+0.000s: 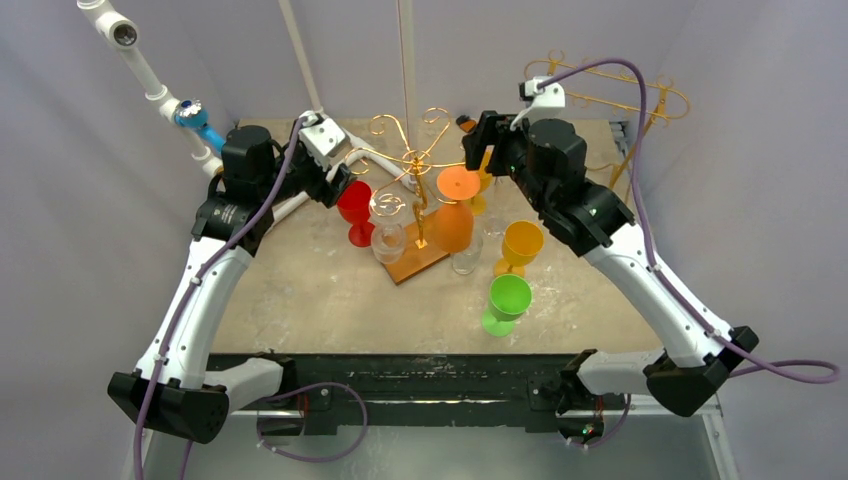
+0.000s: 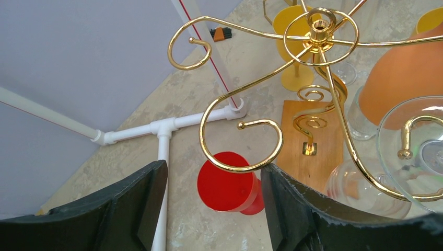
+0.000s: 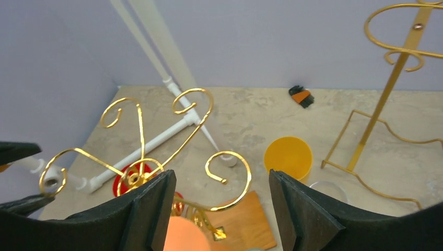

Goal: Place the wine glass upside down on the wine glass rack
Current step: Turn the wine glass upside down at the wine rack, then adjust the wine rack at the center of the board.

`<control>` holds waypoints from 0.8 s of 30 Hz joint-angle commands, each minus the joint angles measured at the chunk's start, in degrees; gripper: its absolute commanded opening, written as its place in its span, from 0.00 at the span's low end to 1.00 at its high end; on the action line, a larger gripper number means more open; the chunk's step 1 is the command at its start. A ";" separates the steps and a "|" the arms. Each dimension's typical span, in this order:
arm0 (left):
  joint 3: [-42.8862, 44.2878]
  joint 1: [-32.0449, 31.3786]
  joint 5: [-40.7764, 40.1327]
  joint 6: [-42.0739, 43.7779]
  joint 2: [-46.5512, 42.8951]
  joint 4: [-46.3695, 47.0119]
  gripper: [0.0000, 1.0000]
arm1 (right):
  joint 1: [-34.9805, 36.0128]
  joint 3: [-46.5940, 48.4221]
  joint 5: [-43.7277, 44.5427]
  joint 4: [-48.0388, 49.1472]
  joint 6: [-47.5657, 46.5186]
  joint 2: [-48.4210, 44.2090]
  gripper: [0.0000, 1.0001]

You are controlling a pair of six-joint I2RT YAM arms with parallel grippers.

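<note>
Upright red plastic wine glass (image 1: 355, 205) just at 4 o'clock of open, empty left pincer (image 1: 338, 185); right pincer (image 1: 478, 145), also open, farther off.

Top external: fixed high above and behind both arm bases, facing down and forward, far enough to take in the whole table (image 1: 300, 300), both arms and the gold rack (image 1: 415, 160).
Left wrist: rides on the left gripper (image 2: 211, 172), looking out between its dark fingers (image 2: 130, 209). The rack's hooks are close ahead of the claw, with the red glass (image 2: 227, 183) below its tips.
Right wrist: rides on the right gripper (image 3: 222, 178), facing down and toward the back wall. The rack's top is just below the claw, and a second gold stand (image 3: 389, 89) is well beyond it on the right.
Shared: all three show the rack, its wooden base (image 1: 410, 265), the red glass and the white pipe (image 2: 164, 125).
</note>
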 commanded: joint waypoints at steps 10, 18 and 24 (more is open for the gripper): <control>2.76 -0.08 -1.42 0.52 -0.28 1.77 0.68 | -5.43 3.78 -10.47 -1.52 -1.23 3.26 0.57; 2.94 -0.08 -1.26 0.44 0.30 2.27 0.66 | -6.22 1.55 -8.85 -1.29 -1.75 3.51 0.56; 2.81 -0.08 -1.26 0.51 0.14 1.84 0.64 | -7.87 2.06 -10.20 -1.09 -2.04 4.56 0.56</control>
